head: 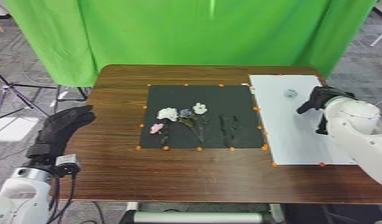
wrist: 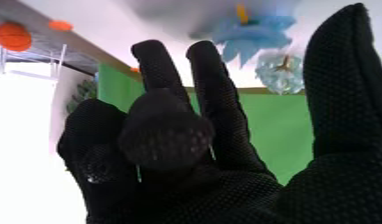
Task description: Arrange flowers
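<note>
Black mat [head: 232, 102]: four flowers [head: 168, 114]; left robot hand [head: 59, 126] partly open, right robot hand [head: 323, 98] partly closed.

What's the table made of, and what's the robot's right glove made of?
The table looks like wood, brown with streaky grain and a slight shine. The right glove seems to be dull black fabric, maybe knitted, because tiny bumps cover it.

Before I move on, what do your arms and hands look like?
Both arms are white: the left arm has a silvery ring near the wrist, a small pale box and dark cables; the right arm has a rounded white housing. The left hand and right hand wear black fabric gloves, the right one finely textured.
</note>
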`<state>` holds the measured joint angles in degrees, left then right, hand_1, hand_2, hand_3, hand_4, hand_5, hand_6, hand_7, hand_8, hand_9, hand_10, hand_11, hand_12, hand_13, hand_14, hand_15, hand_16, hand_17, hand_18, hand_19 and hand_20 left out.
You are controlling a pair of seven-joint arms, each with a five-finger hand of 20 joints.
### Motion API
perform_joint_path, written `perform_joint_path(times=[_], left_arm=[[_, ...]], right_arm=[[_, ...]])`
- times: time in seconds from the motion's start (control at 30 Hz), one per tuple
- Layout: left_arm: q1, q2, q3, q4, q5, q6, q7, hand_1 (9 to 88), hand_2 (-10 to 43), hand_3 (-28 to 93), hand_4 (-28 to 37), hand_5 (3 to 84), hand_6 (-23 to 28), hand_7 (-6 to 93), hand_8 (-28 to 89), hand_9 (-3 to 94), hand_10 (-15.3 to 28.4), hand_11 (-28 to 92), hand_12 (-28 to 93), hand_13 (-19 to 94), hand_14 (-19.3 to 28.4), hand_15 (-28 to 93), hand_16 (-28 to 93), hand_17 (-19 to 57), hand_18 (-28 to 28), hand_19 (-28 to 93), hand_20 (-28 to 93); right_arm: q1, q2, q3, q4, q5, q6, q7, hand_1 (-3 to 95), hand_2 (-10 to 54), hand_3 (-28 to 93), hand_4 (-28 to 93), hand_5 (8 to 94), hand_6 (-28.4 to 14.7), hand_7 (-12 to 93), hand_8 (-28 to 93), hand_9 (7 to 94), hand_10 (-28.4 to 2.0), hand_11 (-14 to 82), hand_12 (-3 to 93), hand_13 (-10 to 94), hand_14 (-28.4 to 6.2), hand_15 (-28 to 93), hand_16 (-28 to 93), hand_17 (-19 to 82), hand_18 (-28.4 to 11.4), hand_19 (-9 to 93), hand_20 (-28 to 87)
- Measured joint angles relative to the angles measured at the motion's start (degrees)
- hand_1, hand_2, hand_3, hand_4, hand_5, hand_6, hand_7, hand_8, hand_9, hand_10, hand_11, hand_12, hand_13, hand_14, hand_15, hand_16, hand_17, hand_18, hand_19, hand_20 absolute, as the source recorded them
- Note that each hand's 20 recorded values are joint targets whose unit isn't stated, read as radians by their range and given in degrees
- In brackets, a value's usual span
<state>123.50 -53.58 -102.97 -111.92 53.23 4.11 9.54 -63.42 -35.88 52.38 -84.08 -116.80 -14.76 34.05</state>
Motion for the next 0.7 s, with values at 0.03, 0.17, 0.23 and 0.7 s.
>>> perform_joint_path(times=[0.03,0.17,0.23,0.7], left_arm=[[-0.05,0.00,0.08,0.00,0.00,0.00,-0.01,31.2,-5.6,63,-13.8,45.2,3.2,20.4,-8,45.1,13.0,25,16,36,16.7,16,4,1.7,10.5,4,13],[-0.22,-0.03,0.27,0.01,0.02,-0.01,-0.04,31.1,-5.6,63,-13.8,45.1,3.2,20.5,-8,45.3,13.0,25,16,36,16.7,16,4,1.6,10.6,4,13],[-0.25,-0.04,0.27,0.01,0.02,-0.01,-0.06,31.1,-5.6,63,-13.8,45.1,3.2,20.5,-8,45.2,13.0,25,16,36,16.8,16,4,1.6,10.6,4,13],[0.05,-0.37,0.01,-0.09,0.00,0.02,-0.18,31.2,-5.5,63,-13.7,45.1,3.3,20.5,-8,45.1,13.0,25,16,36,16.8,16,4,1.5,10.7,4,13]], right_arm=[[-0.15,-0.05,-0.24,0.07,0.01,0.95,0.06,35.1,-9.5,60,-16,59.5,1.8,13,-7,69.4,-15.4,12.4,20.9,91,-0.3,69,26,66,-15.6,93,68],[-0.90,-0.35,-1.78,0.62,0.21,9.69,0.23,44.2,-9.5,59,-19,67.5,3.2,17,0,80.9,-13.2,17.5,21.8,94,0.4,70,26,69,-14.7,93,69],[-1.41,-0.60,-2.41,0.96,0.26,14.62,0.16,51.1,-9.1,54,-19,73.7,3.3,18,6,86.5,-11.8,20.8,23.1,94,0.5,72,25,69,-14.6,93,69],[-1.92,-0.03,-4.72,0.19,0.14,19.91,-2.82,64.7,-9.5,52,-20,83.1,-0.5,22,12,91.0,-9.0,29.5,37.9,94,1.1,74,27,70,-14.4,93,71]])
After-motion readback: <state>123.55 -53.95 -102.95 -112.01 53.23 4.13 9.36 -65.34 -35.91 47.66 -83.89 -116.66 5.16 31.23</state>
